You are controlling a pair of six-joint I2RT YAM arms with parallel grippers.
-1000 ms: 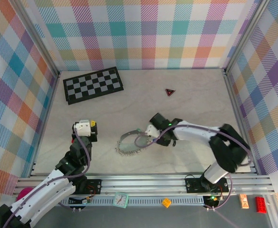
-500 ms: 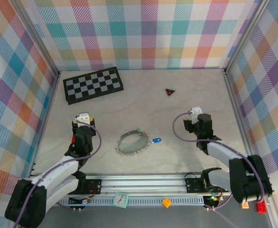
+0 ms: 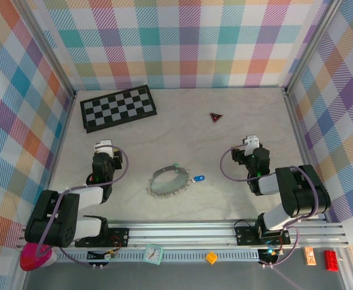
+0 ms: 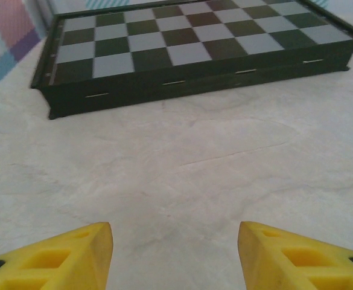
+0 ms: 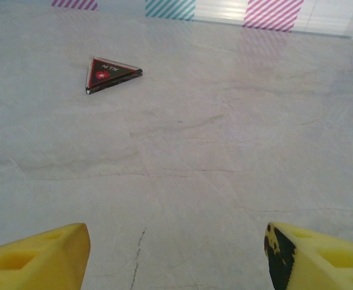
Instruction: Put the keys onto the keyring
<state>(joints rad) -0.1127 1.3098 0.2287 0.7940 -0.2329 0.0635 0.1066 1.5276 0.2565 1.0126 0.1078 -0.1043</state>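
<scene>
Right hand [image 5: 176, 257] withdrew; keyring [image 3: 167, 183] lies free

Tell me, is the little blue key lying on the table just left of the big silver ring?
Not quite. The blue key does lie on the table, but it is just right of the big silver ring, on the right arm's side, not left of it. The top external view shows this.

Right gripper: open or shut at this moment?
Open. In its wrist view the right gripper shows yellow fingers far apart, bare table between them, nothing held.
</scene>
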